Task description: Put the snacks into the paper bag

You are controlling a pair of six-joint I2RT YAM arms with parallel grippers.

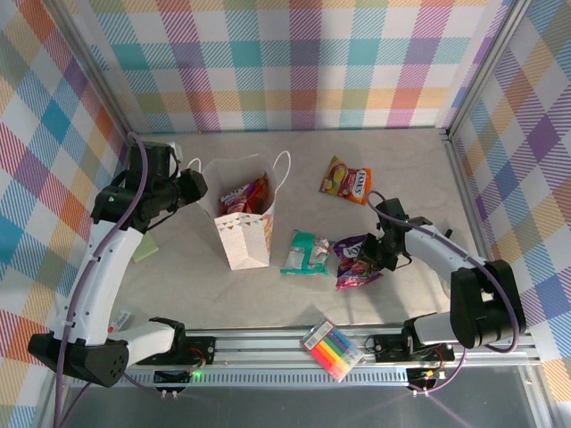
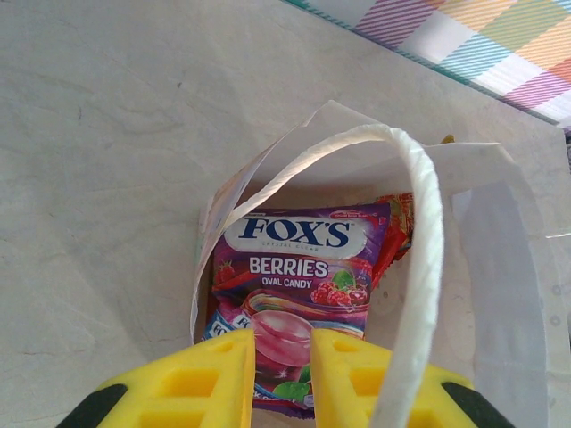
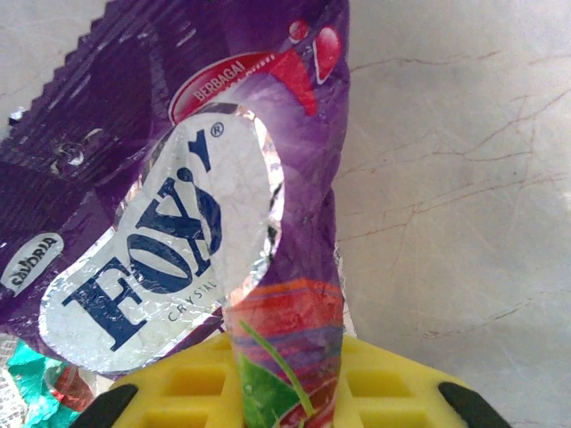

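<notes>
The white paper bag stands upright left of centre, its top open. Inside lie a magenta Fox's Berries packet and a red packet. My left gripper hovers at the bag's left rim, and its jaws stand a little apart with nothing between them. A rope handle crosses over its right finger. The purple candy bag lies on the table, its edge pinched by my shut right gripper. A teal packet and an orange packet lie loose.
A flat pack of coloured marker pens rests on the front rail. A pale green slip lies under the left arm. Checked walls close in the table on the left, back and right.
</notes>
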